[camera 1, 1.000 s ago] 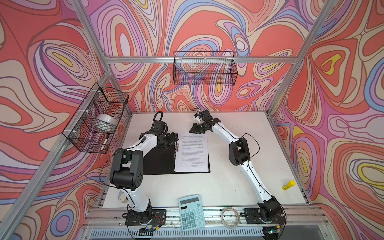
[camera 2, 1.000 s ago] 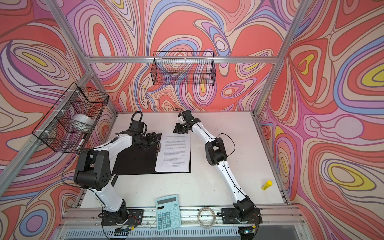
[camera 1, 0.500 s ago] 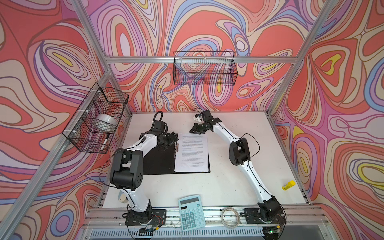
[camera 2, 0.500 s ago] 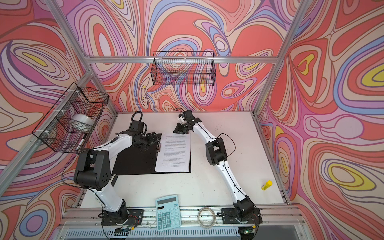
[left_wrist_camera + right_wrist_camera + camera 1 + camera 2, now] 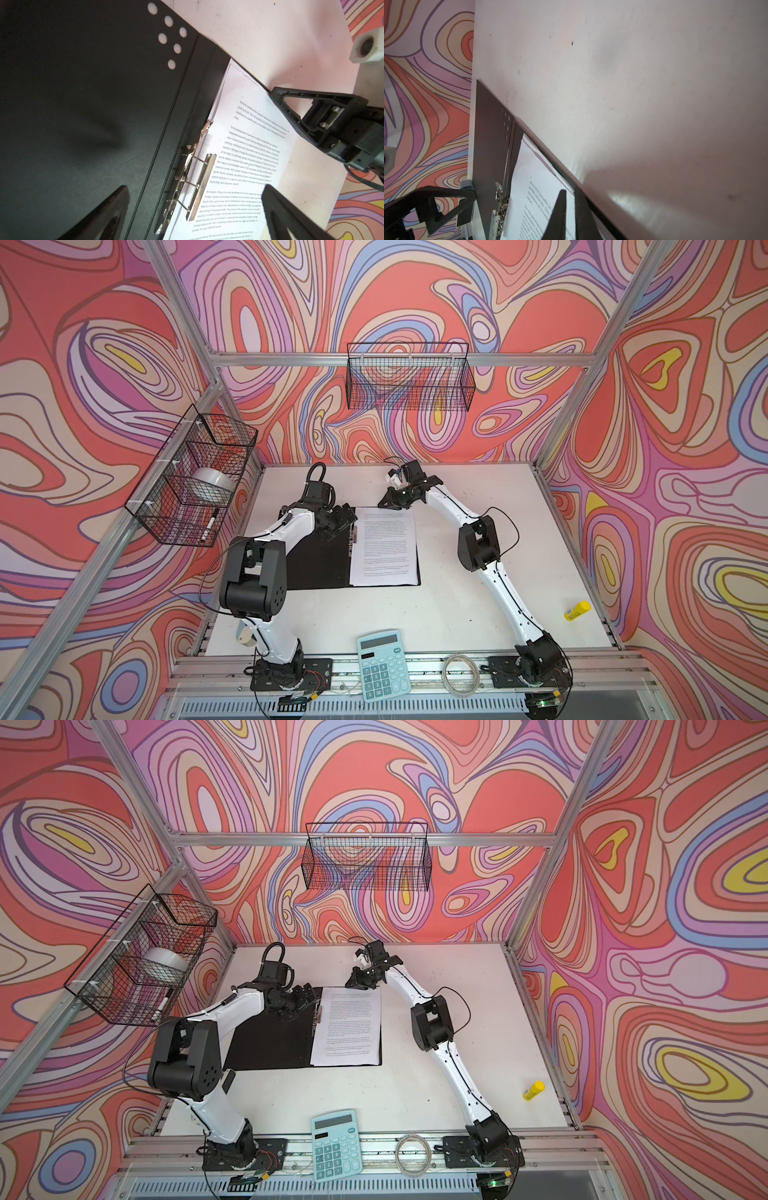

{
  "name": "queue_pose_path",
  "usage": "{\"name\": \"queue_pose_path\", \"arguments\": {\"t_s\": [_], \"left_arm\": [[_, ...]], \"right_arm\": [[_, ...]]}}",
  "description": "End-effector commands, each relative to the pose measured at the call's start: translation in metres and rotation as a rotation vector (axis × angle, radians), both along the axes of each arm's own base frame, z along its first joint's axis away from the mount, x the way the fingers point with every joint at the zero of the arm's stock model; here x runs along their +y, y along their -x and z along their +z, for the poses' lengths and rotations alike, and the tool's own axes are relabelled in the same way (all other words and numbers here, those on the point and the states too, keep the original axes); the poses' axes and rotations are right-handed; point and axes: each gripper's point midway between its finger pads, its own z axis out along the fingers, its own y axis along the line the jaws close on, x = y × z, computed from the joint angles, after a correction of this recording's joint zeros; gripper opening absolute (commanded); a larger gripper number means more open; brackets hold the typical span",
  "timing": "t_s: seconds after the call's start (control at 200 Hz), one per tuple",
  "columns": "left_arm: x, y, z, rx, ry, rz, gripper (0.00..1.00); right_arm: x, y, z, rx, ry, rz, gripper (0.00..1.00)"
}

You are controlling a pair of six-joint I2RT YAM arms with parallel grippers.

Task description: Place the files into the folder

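Hovering spread wide and gripping nothing, the left claw [image 5: 195,193] straddles the metal spine clip [image 5: 200,182]. Directly beneath it lies the folder [image 5: 83,104], opened flat with its black inside up. The files [image 5: 245,158] rest on the leaf toward the right claw [image 5: 275,93], their inner edge under the clip's bar; whether that bar is pressed down I cannot tell. The right claw is clenched, its tip at the sheets' far edge, and whether it nips a sheet or only pins it is unclear. Over the last second the left claw has stayed put, while the right claw and the paper have shifted slightly. That reads as the right claw still nudging the sheets into place, so clamping the clip and shutting the cover seem to be what is left after that. Around both claws the white table [image 5: 478,605] is bare; well back by the arm bases sit a teal calculator [image 5: 384,664] and a cable coil [image 5: 459,672], with a yellow glue stick [image 5: 577,610] far beyond the right arm. Past the claws, swirl-patterned walls carry a wire basket [image 5: 409,377], and a second basket [image 5: 195,472] hangs beside the left arm.
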Motion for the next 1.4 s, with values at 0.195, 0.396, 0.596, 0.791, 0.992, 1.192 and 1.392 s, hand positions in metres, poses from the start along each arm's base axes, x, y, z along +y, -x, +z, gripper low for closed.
{"name": "queue_pose_path", "arguments": {"t_s": [0.195,0.396,0.596,0.791,0.992,1.192,1.392], "left_arm": [[0.005,-0.004,0.011,-0.033,-0.022,0.009,1.00],[0.010,-0.014,0.043,-0.101,-0.071,-0.015,1.00],[0.008,-0.010,0.058,-0.128,-0.052,-0.020,1.00],[0.008,-0.002,0.048,-0.109,-0.040,-0.010,1.00],[0.002,-0.001,0.038,-0.078,-0.004,-0.011,1.00],[0.001,0.001,0.028,-0.066,-0.002,-0.016,1.00],[-0.004,0.002,0.018,-0.043,0.007,-0.028,1.00]], "right_arm": [[-0.019,-0.038,0.082,-0.220,0.025,-0.152,0.20],[-0.056,-0.032,0.153,-0.317,0.125,-0.275,0.21],[-0.092,0.021,0.157,-0.204,0.207,-0.303,0.21],[-0.124,0.074,0.130,-0.080,0.199,-0.330,0.24],[-0.134,0.090,0.089,0.042,0.156,-0.355,0.26],[-0.136,0.084,0.057,0.089,0.166,-0.381,0.25],[-0.131,0.072,0.031,0.128,0.154,-0.374,0.24]]}}
